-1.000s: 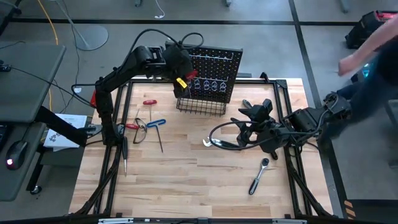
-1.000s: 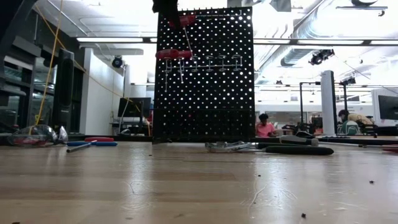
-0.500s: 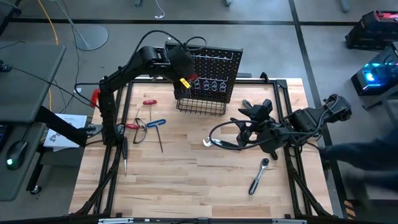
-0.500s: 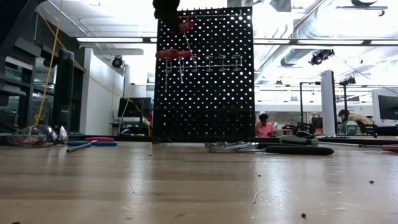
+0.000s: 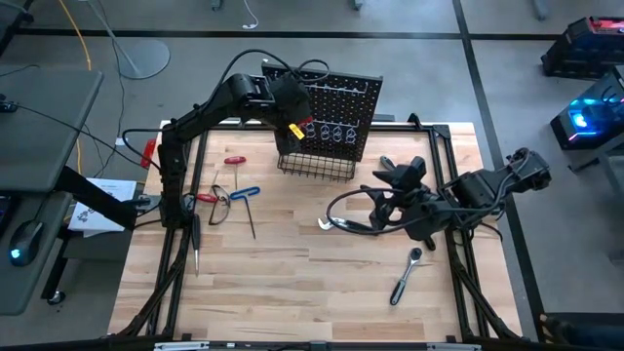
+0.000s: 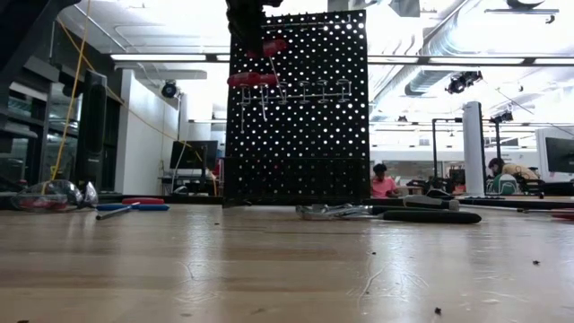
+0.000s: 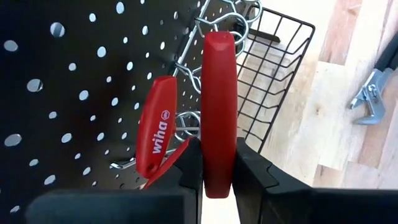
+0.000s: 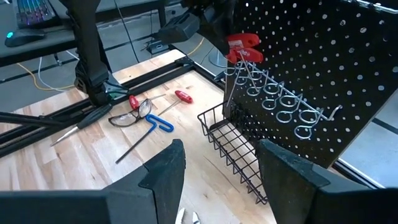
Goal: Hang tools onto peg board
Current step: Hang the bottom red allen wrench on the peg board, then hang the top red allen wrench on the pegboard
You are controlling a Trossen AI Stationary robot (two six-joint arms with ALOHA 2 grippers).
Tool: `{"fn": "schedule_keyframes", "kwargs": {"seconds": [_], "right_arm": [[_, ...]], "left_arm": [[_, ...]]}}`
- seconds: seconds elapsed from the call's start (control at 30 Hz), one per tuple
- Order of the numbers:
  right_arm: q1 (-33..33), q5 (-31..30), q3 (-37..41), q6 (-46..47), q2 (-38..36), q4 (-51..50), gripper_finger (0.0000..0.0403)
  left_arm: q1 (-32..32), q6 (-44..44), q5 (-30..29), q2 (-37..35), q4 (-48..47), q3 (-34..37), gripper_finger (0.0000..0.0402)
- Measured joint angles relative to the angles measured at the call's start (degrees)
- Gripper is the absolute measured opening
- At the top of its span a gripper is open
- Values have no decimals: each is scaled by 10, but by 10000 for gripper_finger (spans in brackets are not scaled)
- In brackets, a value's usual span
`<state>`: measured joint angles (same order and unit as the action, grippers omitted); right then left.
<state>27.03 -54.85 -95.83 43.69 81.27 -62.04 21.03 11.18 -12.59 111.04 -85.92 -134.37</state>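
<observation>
The left gripper is clenching a red screwdriver handle against the peg board, beside a hung red handle reading "wiha". At the bench's three o'clock, the right gripper is waiting, fingers released.

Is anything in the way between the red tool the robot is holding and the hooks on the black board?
Nothing visible blocks it. The left gripper holds the red-handled tool right at the peg board, beside another red tool already on the silver hooks. That hung tool crowds the spot.
</observation>
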Motion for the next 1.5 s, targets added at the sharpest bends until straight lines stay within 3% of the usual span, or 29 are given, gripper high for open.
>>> {"fn": "schedule_keyframes", "kwargs": {"seconds": [0.2, 0.83, 1.07, 1.27, 1.5], "right_arm": [[0, 1, 0, -2, 1, 0, 190], [0, -1, 0, 0, 1, 0, 190], [0, 8, 0, -2, 1, -8, 190], [0, 23, 0, -2, 1, -20, 190], [0, 33, 0, -2, 1, -25, 190]], "left_arm": [[0, 0, 0, 0, 7, 0, 52], [-8, -8, 2, -8, 33, 1, 164], [-33, -89, 111, -68, 39, 10, 167], [-107, -123, 120, -165, 156, 143, 167], [-216, -271, 48, -335, 354, 452, 167]]}}
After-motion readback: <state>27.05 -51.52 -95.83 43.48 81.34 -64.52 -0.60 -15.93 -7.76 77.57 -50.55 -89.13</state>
